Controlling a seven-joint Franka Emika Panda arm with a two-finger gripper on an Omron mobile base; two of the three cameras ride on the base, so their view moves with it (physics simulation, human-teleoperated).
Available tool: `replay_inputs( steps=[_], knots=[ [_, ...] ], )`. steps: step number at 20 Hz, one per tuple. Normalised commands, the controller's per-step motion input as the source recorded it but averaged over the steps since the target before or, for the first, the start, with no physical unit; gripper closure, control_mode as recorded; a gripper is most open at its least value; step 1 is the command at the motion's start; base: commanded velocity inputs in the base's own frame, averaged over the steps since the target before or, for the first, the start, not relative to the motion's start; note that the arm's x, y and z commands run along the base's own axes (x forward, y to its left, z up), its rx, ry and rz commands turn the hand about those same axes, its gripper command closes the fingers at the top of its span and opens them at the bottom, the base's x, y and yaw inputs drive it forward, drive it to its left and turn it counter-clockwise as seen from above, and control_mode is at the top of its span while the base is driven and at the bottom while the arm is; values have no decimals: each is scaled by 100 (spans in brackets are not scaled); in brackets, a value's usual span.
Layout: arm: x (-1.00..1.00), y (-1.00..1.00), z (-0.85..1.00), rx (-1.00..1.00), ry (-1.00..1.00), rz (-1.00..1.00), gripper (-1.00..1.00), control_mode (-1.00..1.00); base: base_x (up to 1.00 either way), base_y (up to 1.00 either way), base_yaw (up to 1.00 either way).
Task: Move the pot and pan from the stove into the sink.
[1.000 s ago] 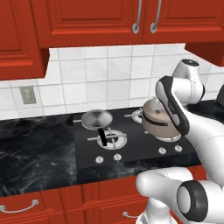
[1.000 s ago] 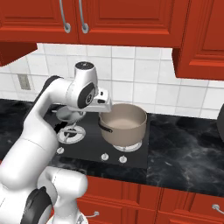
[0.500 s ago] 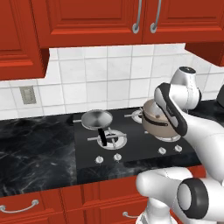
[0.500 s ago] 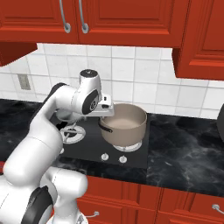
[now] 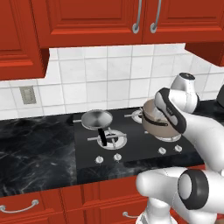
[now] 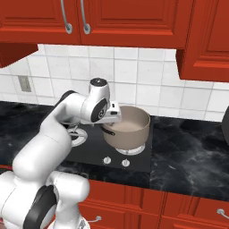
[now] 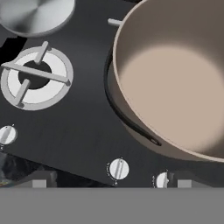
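Observation:
The beige-grey pot stands on the right burner of the black stove. Its thin dark side handle faces my hand. My gripper hangs open just above the pot's left rim and handle, with nothing between its fingers. The shiny silver pan sits on the back left burner, its black handle pointing to the front. The sink is out of view.
A bare burner grate lies left of the pot, and silver knobs line the stove's front. Black marbled counter runs on both sides. Red cabinets hang above the tiled wall.
My hand has shifted a little to the right and lower, closer to the pot's left rim. The jaws stay wide. Pot and pan have not moved.

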Motion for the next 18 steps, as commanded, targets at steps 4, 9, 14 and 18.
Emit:
replay_inputs(
  steps=[4, 9, 14, 18],
  knots=[
    [20, -7, -30, -3, 1, 5, -100, -100, 0, 0, 0],
    [23, -3, -32, -5, 3, 4, -100, -100, 0, 0, 0],
    [24, -4, -31, -4, 2, 4, -100, -100, 0, 0, 0],
    [24, -8, -28, -2, 1, 4, -100, -100, 0, 0, 0]
  ],
)
